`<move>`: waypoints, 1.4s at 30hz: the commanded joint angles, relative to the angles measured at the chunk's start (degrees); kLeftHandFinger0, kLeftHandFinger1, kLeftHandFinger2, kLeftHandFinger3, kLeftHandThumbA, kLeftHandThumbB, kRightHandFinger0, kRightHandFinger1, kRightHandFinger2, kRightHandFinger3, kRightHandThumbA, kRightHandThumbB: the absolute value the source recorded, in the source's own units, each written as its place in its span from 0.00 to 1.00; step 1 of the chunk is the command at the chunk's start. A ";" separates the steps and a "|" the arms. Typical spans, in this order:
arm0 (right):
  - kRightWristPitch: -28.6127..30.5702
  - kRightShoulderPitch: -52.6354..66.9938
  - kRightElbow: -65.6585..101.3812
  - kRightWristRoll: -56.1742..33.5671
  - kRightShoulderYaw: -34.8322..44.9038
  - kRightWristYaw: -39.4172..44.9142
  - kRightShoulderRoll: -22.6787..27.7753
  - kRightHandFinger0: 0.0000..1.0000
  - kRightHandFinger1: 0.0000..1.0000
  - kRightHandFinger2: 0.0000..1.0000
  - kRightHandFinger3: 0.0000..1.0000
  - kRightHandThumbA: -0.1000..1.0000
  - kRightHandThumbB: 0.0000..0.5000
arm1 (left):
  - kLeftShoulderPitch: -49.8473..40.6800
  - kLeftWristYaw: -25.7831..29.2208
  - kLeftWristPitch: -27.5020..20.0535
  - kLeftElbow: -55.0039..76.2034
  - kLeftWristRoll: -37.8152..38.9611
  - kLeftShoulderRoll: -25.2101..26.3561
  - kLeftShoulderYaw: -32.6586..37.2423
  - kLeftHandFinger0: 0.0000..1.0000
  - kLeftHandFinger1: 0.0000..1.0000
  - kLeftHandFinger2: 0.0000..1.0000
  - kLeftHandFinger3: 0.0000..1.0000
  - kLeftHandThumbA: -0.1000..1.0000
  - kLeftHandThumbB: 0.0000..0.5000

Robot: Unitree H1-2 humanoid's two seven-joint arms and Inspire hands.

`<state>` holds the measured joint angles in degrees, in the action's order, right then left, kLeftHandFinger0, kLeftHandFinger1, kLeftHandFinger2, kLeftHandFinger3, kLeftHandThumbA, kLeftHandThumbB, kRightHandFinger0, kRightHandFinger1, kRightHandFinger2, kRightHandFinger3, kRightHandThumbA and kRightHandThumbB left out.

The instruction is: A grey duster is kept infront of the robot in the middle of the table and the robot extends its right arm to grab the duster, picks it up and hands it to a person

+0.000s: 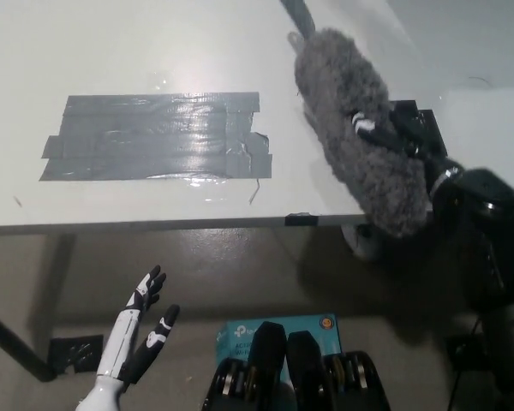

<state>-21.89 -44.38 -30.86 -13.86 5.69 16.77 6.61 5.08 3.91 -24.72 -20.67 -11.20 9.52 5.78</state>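
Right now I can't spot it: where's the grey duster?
In the head view, the grey duster is at the right, held in the black right hand above the table's front edge.
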 commanded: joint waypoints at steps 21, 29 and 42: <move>-5.04 11.35 34.01 -53.33 -2.51 -18.46 -8.11 0.00 0.58 0.97 1.00 0.00 0.27 | 0.52 1.40 -2.21 1.71 -1.08 0.56 -0.77 1.00 1.00 1.00 1.00 0.87 0.53; -5.04 11.74 36.76 -56.56 -2.33 -17.55 -6.97 0.06 0.59 1.00 1.00 0.00 0.28 | 0.64 1.79 -2.21 1.47 -1.38 0.78 -0.62 1.00 1.00 1.00 1.00 0.86 0.52; -5.04 15.60 40.34 -49.04 -4.83 -3.67 -3.15 1.00 1.00 1.00 1.00 0.80 1.00 | 0.85 1.63 -2.21 1.01 -1.07 0.77 -0.45 1.00 1.00 1.00 1.00 0.85 0.50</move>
<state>-26.37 -28.16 1.42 -53.15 2.90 5.06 1.86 5.07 3.92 -24.73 -20.73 -11.38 9.53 5.81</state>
